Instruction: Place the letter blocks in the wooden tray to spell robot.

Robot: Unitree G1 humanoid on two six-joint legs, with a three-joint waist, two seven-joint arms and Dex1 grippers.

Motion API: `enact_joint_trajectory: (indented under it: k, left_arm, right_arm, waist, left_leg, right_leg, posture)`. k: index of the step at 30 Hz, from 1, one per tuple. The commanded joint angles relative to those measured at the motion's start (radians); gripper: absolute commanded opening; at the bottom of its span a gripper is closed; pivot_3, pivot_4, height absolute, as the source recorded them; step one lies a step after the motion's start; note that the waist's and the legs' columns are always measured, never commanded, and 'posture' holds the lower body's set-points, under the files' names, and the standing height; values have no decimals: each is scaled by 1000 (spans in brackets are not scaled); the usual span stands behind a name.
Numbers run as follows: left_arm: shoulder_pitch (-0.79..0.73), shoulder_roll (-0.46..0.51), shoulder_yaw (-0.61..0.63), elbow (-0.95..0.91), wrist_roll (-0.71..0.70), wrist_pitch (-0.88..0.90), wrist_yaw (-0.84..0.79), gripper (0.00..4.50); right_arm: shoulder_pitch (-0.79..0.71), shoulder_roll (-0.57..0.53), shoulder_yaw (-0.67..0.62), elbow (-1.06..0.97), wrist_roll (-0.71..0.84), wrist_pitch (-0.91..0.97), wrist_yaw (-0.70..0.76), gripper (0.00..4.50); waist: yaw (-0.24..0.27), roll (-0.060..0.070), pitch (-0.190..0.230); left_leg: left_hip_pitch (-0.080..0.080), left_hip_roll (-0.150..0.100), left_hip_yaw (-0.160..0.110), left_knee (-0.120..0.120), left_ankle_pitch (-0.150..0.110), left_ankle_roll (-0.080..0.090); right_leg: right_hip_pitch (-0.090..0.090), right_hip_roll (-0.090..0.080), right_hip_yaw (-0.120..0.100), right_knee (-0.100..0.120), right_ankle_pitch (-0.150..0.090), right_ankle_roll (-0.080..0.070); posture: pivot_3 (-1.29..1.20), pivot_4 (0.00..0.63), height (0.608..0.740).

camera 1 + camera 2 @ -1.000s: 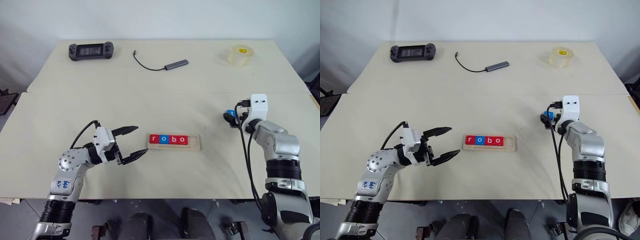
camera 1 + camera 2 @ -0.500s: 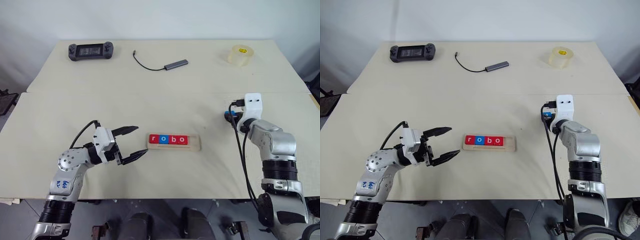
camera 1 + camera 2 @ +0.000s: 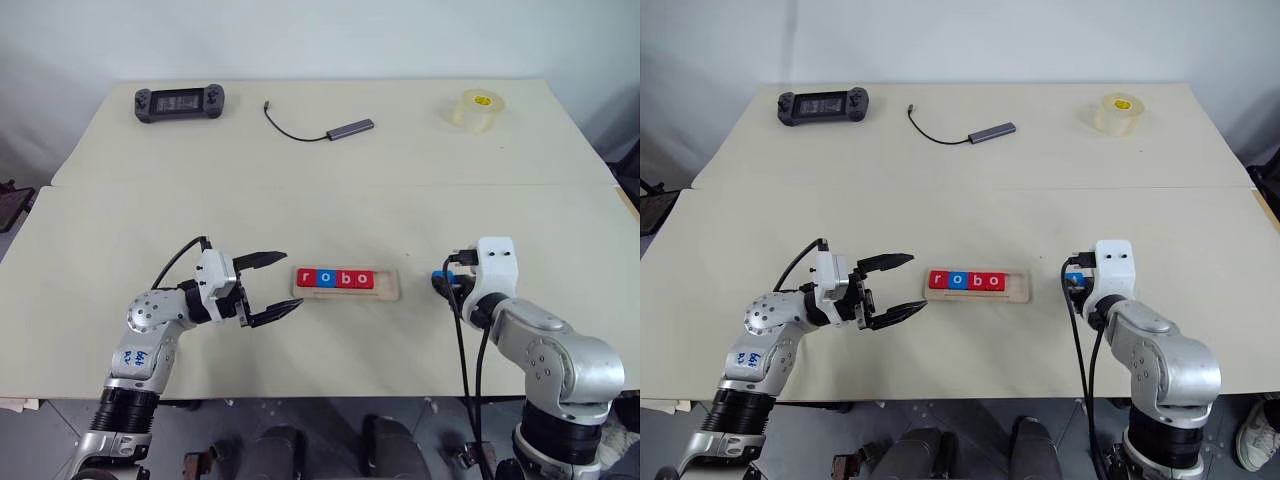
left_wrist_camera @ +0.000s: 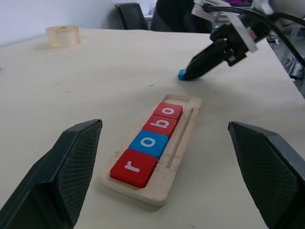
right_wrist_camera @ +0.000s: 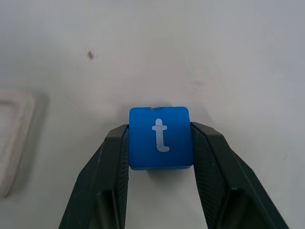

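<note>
My right end effector [image 5: 161, 143] pinching the square blue t block [image 5: 160, 137] just right of the pale wooden tray [image 3: 390, 292], glossy red and blue r, o, b, o blocks [image 4: 147, 142] seated in it, my left end effector [image 3: 275, 286] spread beside it above the matte beige table [image 3: 320, 210]

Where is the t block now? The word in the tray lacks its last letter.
The blue t block is clamped in the right gripper, low over the table on the robot's right, beside the wooden tray's open end after r, o, b, o.
</note>
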Motion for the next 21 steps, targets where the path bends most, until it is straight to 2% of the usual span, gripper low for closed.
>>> enact_joint_trajectory:
  k: [1, 4, 6, 8, 10, 14, 18, 21]
  left_arm:
    - [-11, -1, 1, -11, -2, -5, -8, 4500]
    - [-7, 3, 8, -14, -3, -6, -6, 4500]
    - [1, 7, 14, -21, -4, -7, -3, 4500]
    - [10, 11, 20, -27, -6, -9, -3, 4500]
    - [13, 12, 22, -29, -6, -10, -3, 4500]
    - [31, 37, 9, -78, 0, -10, -23, 4500]
    - [36, 40, 15, -95, -19, 11, -22, 4500]
    - [46, 43, 13, -115, -21, 21, -24, 4500]
  right_arm:
    - [4, -7, -17, -33, -8, -20, -3, 2225]
    - [-8, -83, -6, -19, 47, -60, 105, 3200]
    - [10, -211, 21, 3, 84, -112, 233, 3840]
    - [29, -354, 49, 57, 112, -189, 378, 3840]
    - [38, -436, 65, 108, 130, -274, 472, 3840]
    - [46, -637, 155, 336, 48, -797, 855, 3840]
    - [-45, -695, 260, 615, -49, -1129, 1038, 3840]
    - [-147, -694, 337, 820, -118, -1287, 1129, 3840]
  waist:
    - [0, 0, 0]
    - [0, 0, 0]
    - [0, 0, 0]
    - [3, 0, 0]
    - [2, -1, 0]
    - [-1, -1, 1]
    - [-3, -2, 1]
    - [-3, -2, 1]
  left_leg:
    - [0, 0, 0, 0, 0, 0]
    - [0, 0, 0, 0, 0, 0]
    - [0, 0, 0, 0, 0, 0]
    - [-1, -1, 0, 0, 0, 1]
    - [-1, -1, 0, -1, 0, 2]
    - [-1, 0, 2, -1, 0, 2]
    - [1, 1, 2, -1, 0, 2]
    - [1, 1, 3, 0, 0, 2]
  right_leg:
    - [0, 0, 0, 0, 0, 0]
    - [-1, 0, 0, 1, 0, 0]
    - [-1, 0, 1, 0, 0, 0]
    - [-1, 0, 1, 0, 0, 0]
    - [0, 0, 0, -2, 0, 0]
    - [1, 0, 0, -3, 0, 0]
    - [3, 0, -1, -5, 0, 1]
    - [3, 0, 0, -5, 1, 2]
  posture:
    - [0, 150, 740]
    - [0, 150, 740]
    - [0, 150, 740]
    - [0, 150, 740]
    - [0, 150, 740]
    - [0, 150, 740]
    - [0, 150, 740]
    - [0, 150, 740]
